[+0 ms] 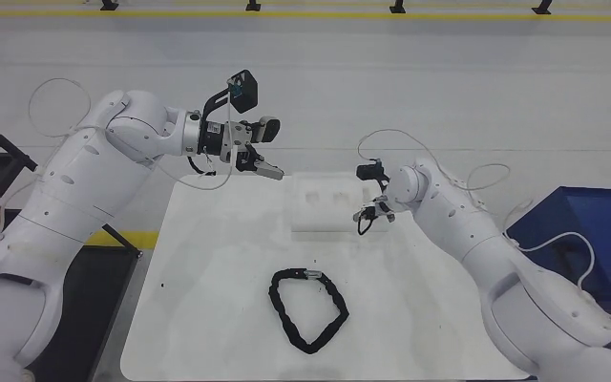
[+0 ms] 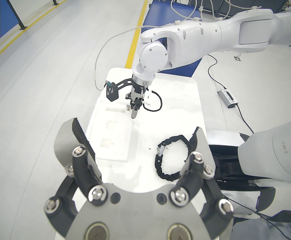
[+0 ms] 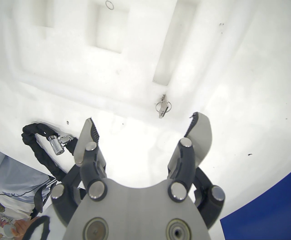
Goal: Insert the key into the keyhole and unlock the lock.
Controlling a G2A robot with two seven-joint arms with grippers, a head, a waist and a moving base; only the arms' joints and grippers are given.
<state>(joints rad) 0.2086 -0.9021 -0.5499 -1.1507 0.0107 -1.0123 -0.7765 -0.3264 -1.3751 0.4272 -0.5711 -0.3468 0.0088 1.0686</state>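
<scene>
A black fabric-covered chain lock point(image 1: 307, 307) lies in a loop on the white table point(image 1: 210, 286), its silver lock cylinder point(image 1: 305, 275) at the far side of the loop. The small silver key point(image 3: 163, 106) on a ring rests against the edge of a white foam block point(image 3: 68, 68), just ahead of my right gripper point(image 3: 143, 122), which is open and empty. This right gripper point(image 1: 368, 212) hovers at the block's right end. Open and empty too, my left gripper point(image 1: 260, 164) is raised over the table's far left corner. From there it looks down on the chain lock point(image 2: 170, 159) and cylinder point(image 2: 161, 150).
The foam block point(image 1: 329, 201) at the table's far middle has several shallow recesses, one with a loose ring point(image 3: 109, 4). A blue bin point(image 1: 573, 220) stands off the table to the right. Bare tabletop surrounds the chain.
</scene>
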